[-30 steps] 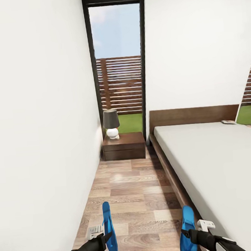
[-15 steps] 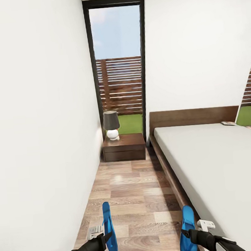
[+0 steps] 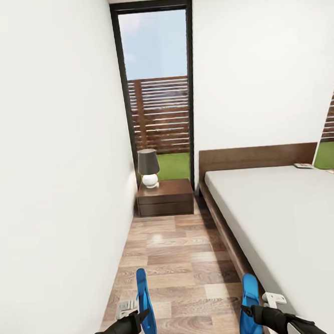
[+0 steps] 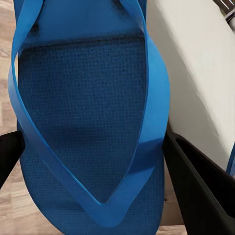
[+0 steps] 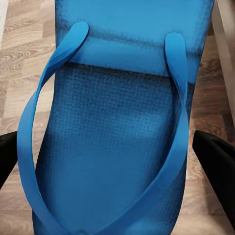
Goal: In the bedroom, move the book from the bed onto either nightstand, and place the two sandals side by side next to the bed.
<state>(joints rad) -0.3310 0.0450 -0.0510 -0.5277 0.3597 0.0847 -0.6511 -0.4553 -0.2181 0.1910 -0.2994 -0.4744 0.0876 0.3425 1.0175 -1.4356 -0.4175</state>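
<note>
Head view: narrow aisle of wood-plank floor [image 3: 179, 256] between a white wall [image 3: 47, 171] on the left side and the bed [image 3: 291, 217] on the right side. Left gripper [image 3: 141, 314], low in the view on the left arm, has its jaws closed on a blue sandal [image 3: 144, 304], which stands on edge above the floor, toe end pointing back toward the robot. Right gripper [image 3: 251, 309] likewise grips the second sandal [image 3: 250, 306], also on edge, just beside the bed's dark wooden frame. The two sandals are well apart, one at each side of the aisle, both held off the floor. Left wrist view: strap side of the sandal [image 4: 93, 127] faces the camera, with a dark finger [image 4: 200, 191] against each long edge. Right wrist view: the second sandal [image 5: 117, 137] is clamped the same way, straps toward the camera, a black finger [image 5: 218, 166] at each edge, plank floor behind. At the far end of the aisle stands the nightstand [image 3: 165, 197], touching or nearly touching the left wall, carrying a lamp [image 3: 148, 167] with dark shade and round white base. Behind it is a tall dark-framed window [image 3: 158, 87] showing slatted fence and grass. The book [image 3: 304, 165] lies on the off-white mattress at its far right side, near the headboard [image 3: 256, 156]; small, details unreadable.
</note>
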